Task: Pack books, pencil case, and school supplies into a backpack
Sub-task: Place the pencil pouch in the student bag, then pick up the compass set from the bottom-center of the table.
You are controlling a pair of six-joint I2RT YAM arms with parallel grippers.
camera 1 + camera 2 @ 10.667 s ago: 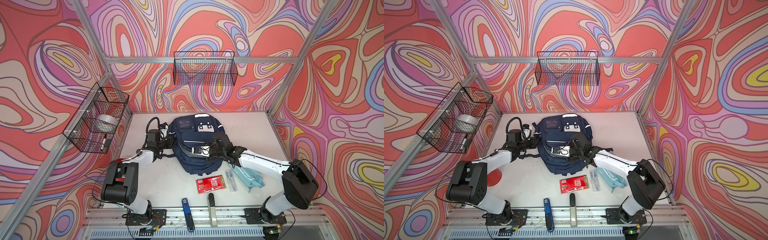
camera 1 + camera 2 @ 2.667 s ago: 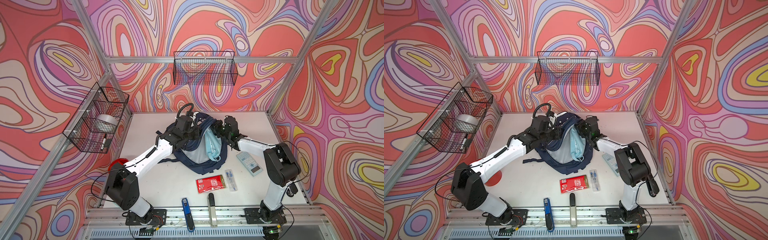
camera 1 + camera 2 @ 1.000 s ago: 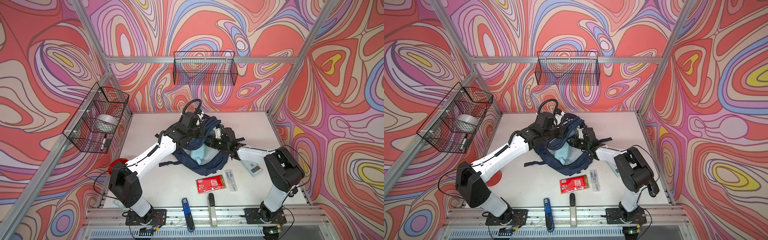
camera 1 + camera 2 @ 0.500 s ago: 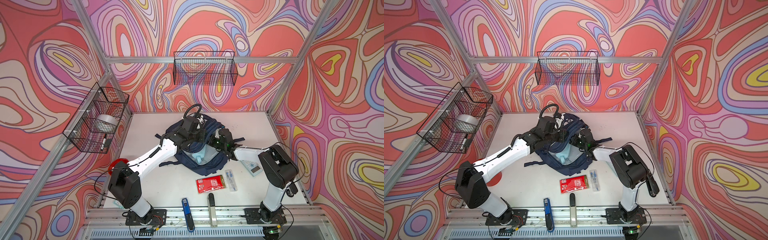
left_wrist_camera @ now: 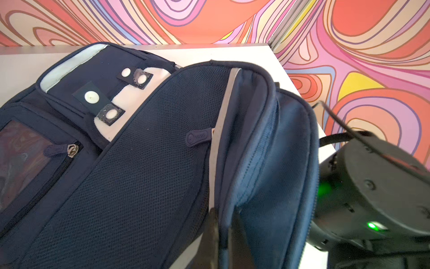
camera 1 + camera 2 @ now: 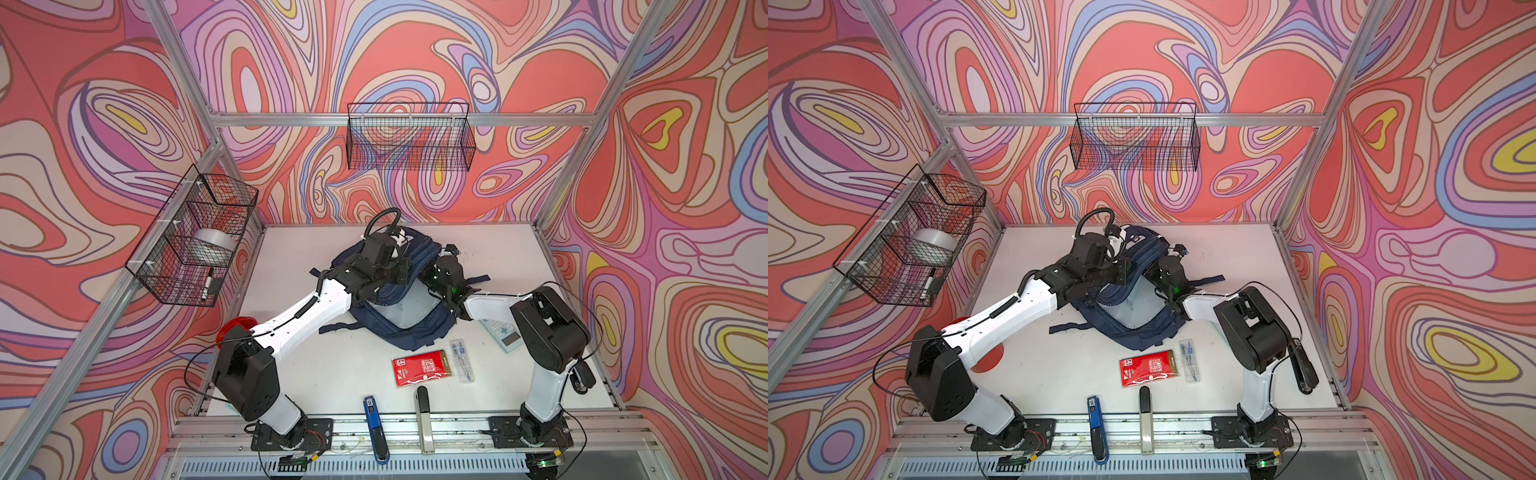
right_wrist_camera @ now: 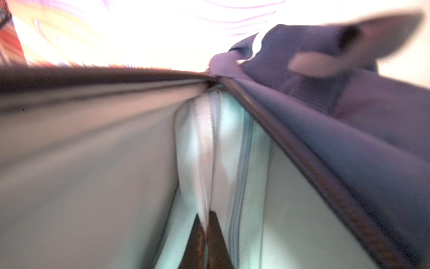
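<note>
Navy fabric fills the middle of both top views. The backpack (image 6: pixel 417 332) lies on the table (image 6: pixel 311 374) with its main mouth open and its grey lining (image 6: pixel 401 309) showing. My left pincer (image 6: pixel 402 272) is at the raised flap on one side of that mouth. My right pincer (image 6: pixel 430 286) is at the opposite edge, with its tips pointing down into the lining. From up here I cannot tell how either set of jaws stands. Back behind the right pincer, nearer its arm's base, the light blue calculator (image 6: pixel 503 334), the clear pen pack (image 6: pixel 461 360) and the red packet (image 6: pixel 419 369) all lie outside the bag. I see no books.

In the left wrist view, the left pincer (image 5: pixel 223 235) is clenched on the flap's piped edge. A grey stripe runs straight away from its tips.

The right wrist view is blurred. The right pincer (image 7: pixel 207 233) is clenched with its tips together, and a thin fold of the pencil case (image 7: pixel 223 144) seems to be nipped between them. The pouch is pale blue, soft and creased, and its zip line runs lengthways. It lies straight ahead of the tips, and its long axis carries the pincer's own line on deeper into the bag. It has grey lining on one side and the navy zip edge on the other. I judge that the coming move turns on this alignment: a push along that axis would seat the pouch. The right arm is the one placed to do it, while the left holds the mouth open.
</note>
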